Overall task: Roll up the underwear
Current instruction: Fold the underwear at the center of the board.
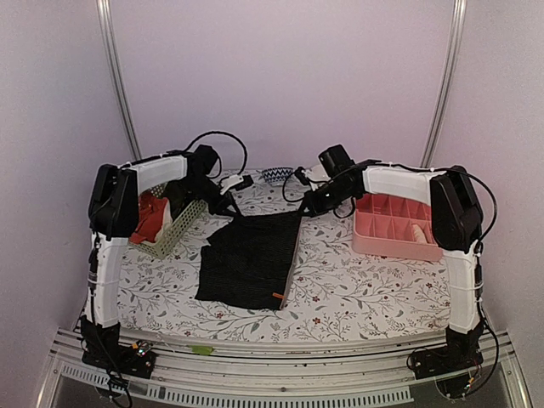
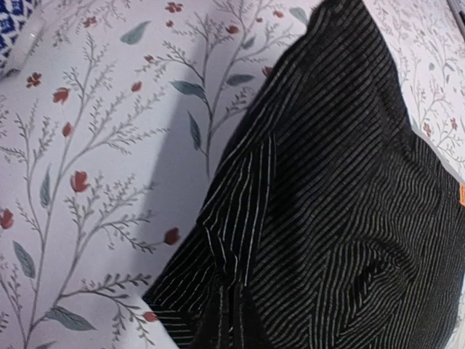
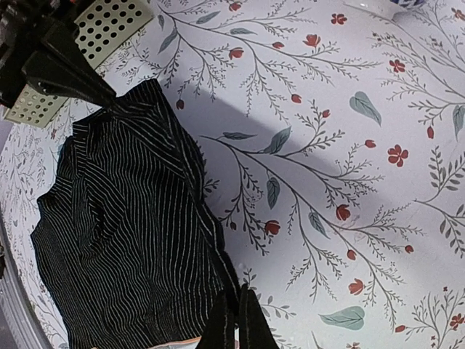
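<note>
The black ribbed underwear (image 1: 249, 259) lies spread on the floral cloth at mid-table, a small orange tag at its near right corner. My left gripper (image 1: 231, 206) is shut on its far left corner; in the left wrist view the gripper (image 2: 228, 291) pinches bunched striped cloth (image 2: 341, 182). My right gripper (image 1: 306, 208) is shut on the far right corner, and in the right wrist view the gripper (image 3: 235, 294) clamps the garment's edge (image 3: 131, 218). A red-orange underwear (image 1: 151, 217) sits in the basket at left.
A pale green perforated basket (image 1: 178, 228) stands upright at the left, close behind my left arm. A pink divided tray (image 1: 382, 242) stands at the right beside my right arm. A blue-and-white patterned item (image 1: 276, 174) sits at the back centre.
</note>
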Action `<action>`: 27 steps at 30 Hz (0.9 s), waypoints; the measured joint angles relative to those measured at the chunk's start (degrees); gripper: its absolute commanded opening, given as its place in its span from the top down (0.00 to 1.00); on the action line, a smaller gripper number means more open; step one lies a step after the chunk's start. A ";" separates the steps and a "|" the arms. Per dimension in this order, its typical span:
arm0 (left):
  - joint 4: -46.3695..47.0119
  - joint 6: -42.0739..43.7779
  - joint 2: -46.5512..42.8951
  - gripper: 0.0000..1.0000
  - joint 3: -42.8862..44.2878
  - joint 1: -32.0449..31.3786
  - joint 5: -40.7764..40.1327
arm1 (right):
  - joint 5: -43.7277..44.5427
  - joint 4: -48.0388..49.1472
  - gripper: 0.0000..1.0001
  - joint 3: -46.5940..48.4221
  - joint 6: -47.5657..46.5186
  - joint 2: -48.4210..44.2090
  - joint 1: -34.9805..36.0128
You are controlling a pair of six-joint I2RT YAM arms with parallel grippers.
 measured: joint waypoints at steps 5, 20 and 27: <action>4.15 1.18 -9.29 1.00 -14.16 0.00 0.17 | -0.35 3.93 1.00 -5.11 -5.55 -2.99 0.87; 9.42 5.25 -24.22 1.00 -35.71 0.33 1.42 | 0.33 7.15 1.00 -13.75 -13.86 -8.39 11.45; 15.43 1.03 -24.20 1.00 -36.09 0.57 0.11 | 6.32 8.26 1.00 -13.79 -12.46 -8.39 9.27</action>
